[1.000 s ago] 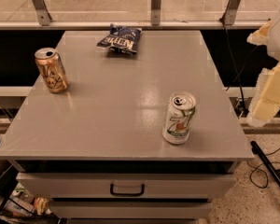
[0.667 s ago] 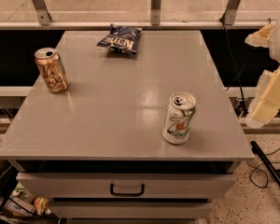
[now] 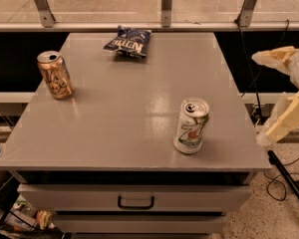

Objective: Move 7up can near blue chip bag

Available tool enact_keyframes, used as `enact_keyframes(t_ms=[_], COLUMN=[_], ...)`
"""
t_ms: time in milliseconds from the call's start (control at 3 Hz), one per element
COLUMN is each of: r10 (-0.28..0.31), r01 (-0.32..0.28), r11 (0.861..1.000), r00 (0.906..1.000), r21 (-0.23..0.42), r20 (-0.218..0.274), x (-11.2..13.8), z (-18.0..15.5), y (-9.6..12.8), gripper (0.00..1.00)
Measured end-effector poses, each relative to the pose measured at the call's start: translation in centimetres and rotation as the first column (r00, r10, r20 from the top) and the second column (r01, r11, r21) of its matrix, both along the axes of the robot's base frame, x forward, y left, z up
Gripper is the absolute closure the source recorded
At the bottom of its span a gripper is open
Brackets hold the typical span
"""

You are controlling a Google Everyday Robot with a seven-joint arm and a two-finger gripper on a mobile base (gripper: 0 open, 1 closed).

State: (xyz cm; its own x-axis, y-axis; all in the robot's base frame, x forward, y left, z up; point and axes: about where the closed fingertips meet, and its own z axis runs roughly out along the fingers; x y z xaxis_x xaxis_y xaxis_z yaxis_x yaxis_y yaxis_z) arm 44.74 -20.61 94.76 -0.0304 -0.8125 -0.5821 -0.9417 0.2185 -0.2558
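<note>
The 7up can (image 3: 191,126) stands upright near the front right of the grey table (image 3: 129,108); it is white-silver with a green "7" logo. The blue chip bag (image 3: 128,42) lies flat at the table's far edge, left of centre. My gripper (image 3: 258,98) hangs off the table's right edge, to the right of the 7up can and apart from it. Its two cream fingers (image 3: 284,118) are spread wide and hold nothing.
A gold-orange can (image 3: 55,74) stands upright near the table's left edge. A drawer with a dark handle (image 3: 135,202) is below the front edge. Window frame posts (image 3: 165,4) run along the back. Cables (image 3: 284,183) lie on the floor at the right.
My gripper has moved slightly down and left, towards the table's right edge. The cans and the bag have not moved.
</note>
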Motion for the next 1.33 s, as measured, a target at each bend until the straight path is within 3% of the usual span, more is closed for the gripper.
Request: enact_keyframes(t_ms=[333, 667, 1000, 1333], r10=[0.093, 0.159, 0.186, 0.199], r01=[-0.093, -0.162, -0.193, -0.206], r11=[0.978, 0.926, 0.879, 0.842], r00=[0.9956, 0.9866, 0.9808, 0.9777], r21=[0.189, 0.341, 0.436, 0.498], r20=[0.009, 0.036, 0.058, 0.068], x=[0.8, 1.0, 0.5, 0.3], z=[-1.7, -2.4, -2.6, -3.1], y=[2.3, 4.1, 5.3, 6.3], gripper=[0.0, 0.0, 0.0, 0.0])
